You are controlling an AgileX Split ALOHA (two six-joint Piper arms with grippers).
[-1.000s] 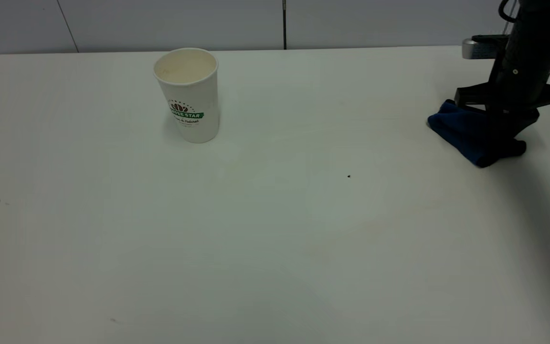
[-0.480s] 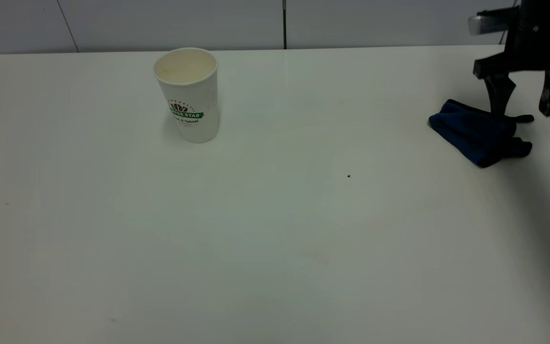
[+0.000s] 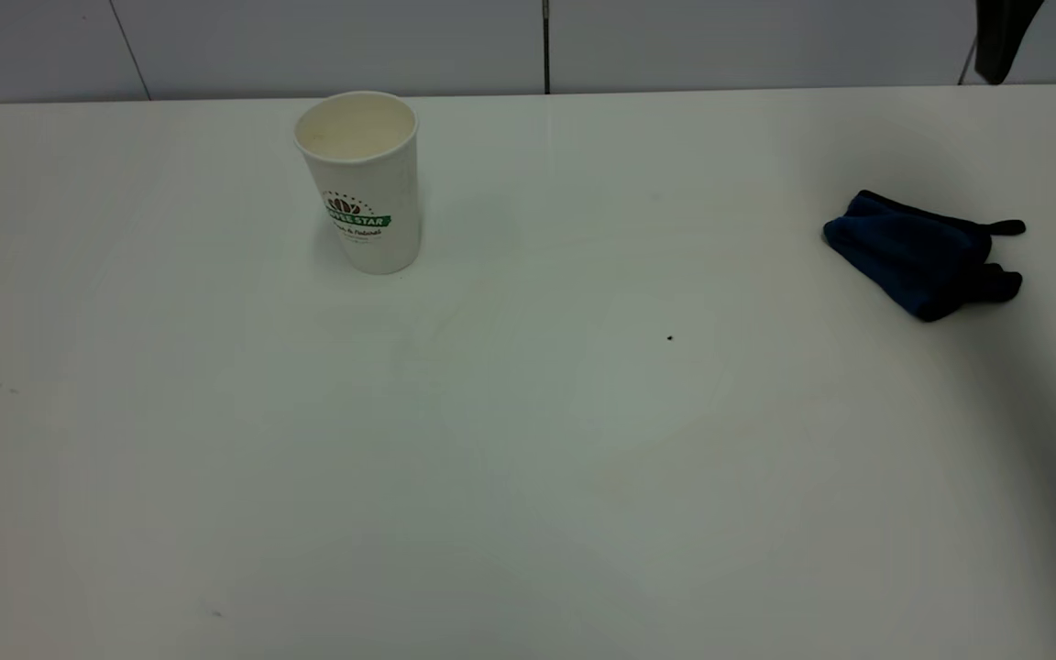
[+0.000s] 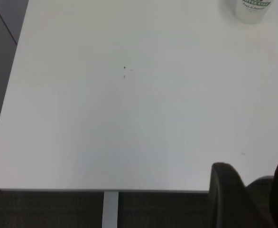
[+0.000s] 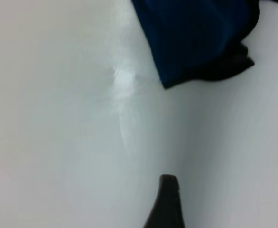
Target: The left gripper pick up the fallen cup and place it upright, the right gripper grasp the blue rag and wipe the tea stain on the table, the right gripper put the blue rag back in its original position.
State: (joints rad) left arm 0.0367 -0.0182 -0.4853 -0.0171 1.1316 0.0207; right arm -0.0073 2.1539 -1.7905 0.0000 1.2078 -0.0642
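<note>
- The right tool (image 3: 1046, 41), a black robot claw with angular fingers, hangs at the far right corner above the large white smooth worktop (image 3: 528, 477), its two fingertips apart and holding nothing.
- The left tool (image 4: 253, 190), likewise a black claw, sits parked off the worktop's near edge in its wrist view; I cannot tell how it is set.
- The small dark blue soft rag with black edging (image 3: 918, 257) lies crumpled on the worktop, below the right tool and apart from it.
- It looks light and limp, so it would sag and drape; the bunched middle seems the surest place to pinch.
- The white textured paper cup with a green band logo (image 3: 363, 183) stands upright, well apart from the rag; it is likely light and easily crushed, best taken gently around mid-wall.
- No brown patch shows on the worktop.
</note>
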